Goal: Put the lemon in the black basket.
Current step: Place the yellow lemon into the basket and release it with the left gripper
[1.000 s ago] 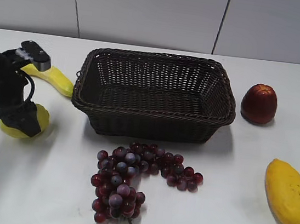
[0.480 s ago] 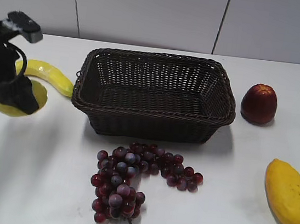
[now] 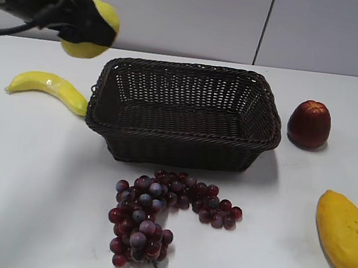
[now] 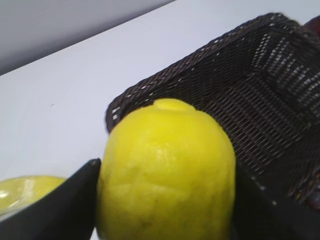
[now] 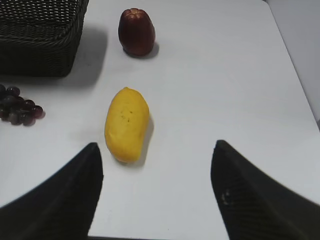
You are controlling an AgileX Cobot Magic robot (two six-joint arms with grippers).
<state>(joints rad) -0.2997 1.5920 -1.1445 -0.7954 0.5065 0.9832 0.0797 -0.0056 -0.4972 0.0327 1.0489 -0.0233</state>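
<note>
My left gripper (image 3: pixel 87 26) is shut on the lemon (image 3: pixel 100 19) and holds it in the air at the upper left, above and just left of the black basket (image 3: pixel 190 75). In the left wrist view the lemon (image 4: pixel 167 170) fills the space between the two black fingers, with the basket's near corner (image 4: pixel 130 100) just behind it. The basket looks empty. My right gripper (image 5: pixel 157 160) is open and empty over bare table, near the mango; it does not show in the exterior view.
A banana (image 3: pixel 46 87) lies left of the basket. A bunch of red grapes (image 3: pixel 155 213) lies in front of it. A dark red fruit (image 3: pixel 309 123) stands to its right. A mango (image 3: pixel 344 232) lies at the front right, also in the right wrist view (image 5: pixel 126 124).
My left gripper has lifted the lemon off the table at the left and carried it up and to the right, toward the basket's left end. The other fruit has not moved.
</note>
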